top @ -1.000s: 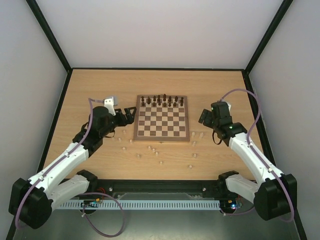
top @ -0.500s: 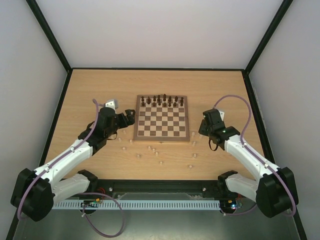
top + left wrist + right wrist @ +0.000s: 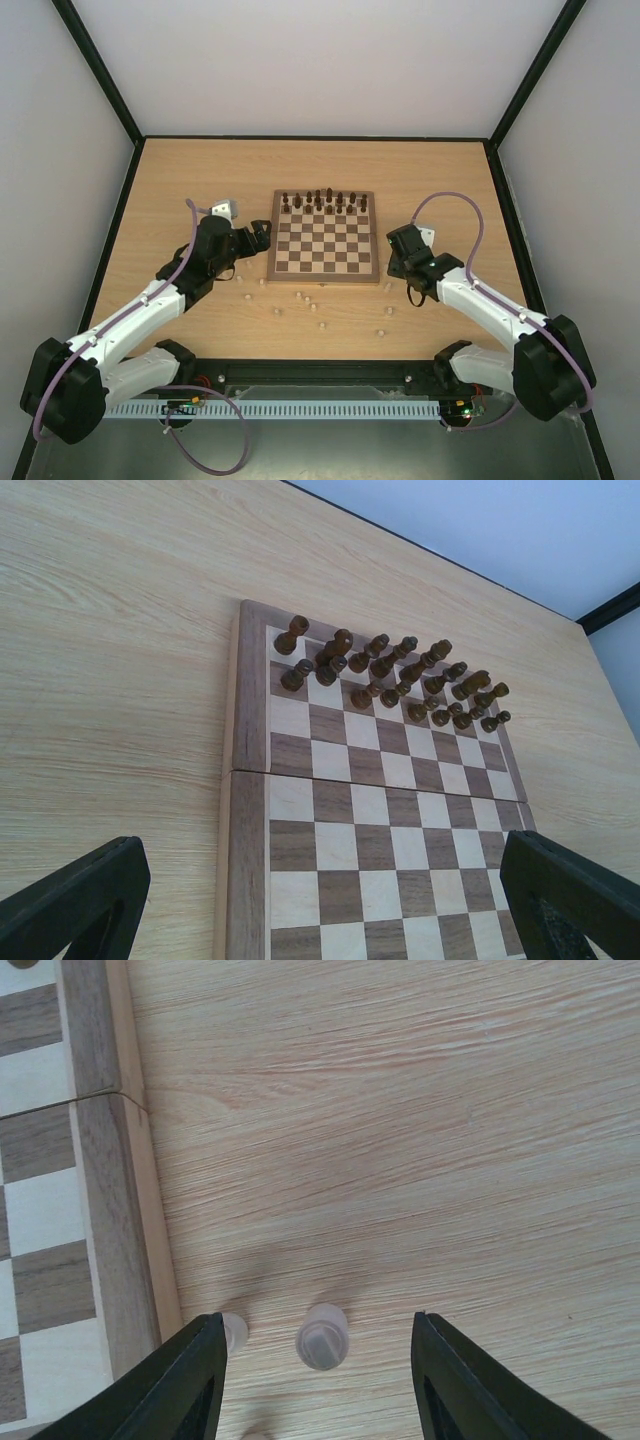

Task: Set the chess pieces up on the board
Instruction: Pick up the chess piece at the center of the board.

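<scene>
Well, from above, the board (image 3: 323, 240) lies mid-worktop (image 3: 200, 170), with dark pieces (image 3: 323, 202) ranked along its far rows and its near rows bare. Pale pieces (image 3: 300, 296) lie scattered off the board, on the wood by its near edge and right corner, so I'd judge none is set up yet. The left end effector (image 3: 260, 232) hangs at the board's left edge. The right end effector (image 3: 392, 269) is at the near right corner, over some of the strays.

The left wrist camera looks along the board. Its fingers (image 3: 80, 900) are spread to the frame's corners, wide and holding nothing, seemingly parked clear of the work.

The right wrist camera looks straight down. Its fingers (image 3: 190, 1380) stand half-spread either side of a pale piece (image 3: 322, 1336), seen end-on and so upright, I'd say. There are gaps on both sides, so nothing is gripped. A second piece (image 3: 232, 1330) sits just beside the board's border, close to the left finger. That is probably why the gap is modest: to take one without knocking the other.
</scene>
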`<action>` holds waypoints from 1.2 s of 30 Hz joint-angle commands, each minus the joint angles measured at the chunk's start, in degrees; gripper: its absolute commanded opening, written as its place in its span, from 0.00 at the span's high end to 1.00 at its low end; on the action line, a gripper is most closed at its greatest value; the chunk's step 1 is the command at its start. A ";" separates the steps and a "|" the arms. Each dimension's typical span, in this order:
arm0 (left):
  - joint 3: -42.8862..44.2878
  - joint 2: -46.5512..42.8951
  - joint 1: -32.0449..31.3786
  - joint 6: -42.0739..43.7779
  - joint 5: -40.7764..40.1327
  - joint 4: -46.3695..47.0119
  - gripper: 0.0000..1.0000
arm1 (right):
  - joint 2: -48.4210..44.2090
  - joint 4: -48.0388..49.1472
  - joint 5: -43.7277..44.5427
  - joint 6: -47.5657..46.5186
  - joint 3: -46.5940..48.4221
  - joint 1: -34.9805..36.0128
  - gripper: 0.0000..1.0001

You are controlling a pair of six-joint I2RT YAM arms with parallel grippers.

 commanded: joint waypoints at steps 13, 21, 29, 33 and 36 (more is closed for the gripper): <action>1.08 -0.11 -0.59 -0.02 -0.69 -1.10 0.01 | 2.66 -1.47 1.79 3.42 -1.98 0.36 0.52; 1.25 -0.11 -0.77 0.08 -0.75 -1.28 0.01 | 3.96 0.07 0.53 2.85 -2.92 0.37 0.56; 1.49 0.43 -0.85 0.03 -0.69 -1.45 0.01 | 5.62 1.42 0.17 2.51 -3.18 0.32 0.64; 1.47 0.44 -0.86 0.12 -0.78 -1.52 0.01 | 6.55 1.31 0.27 2.34 -2.84 0.36 0.71; 1.53 0.50 -0.82 0.12 -0.92 -1.45 0.01 | 7.01 1.41 0.38 2.14 -2.55 0.37 0.75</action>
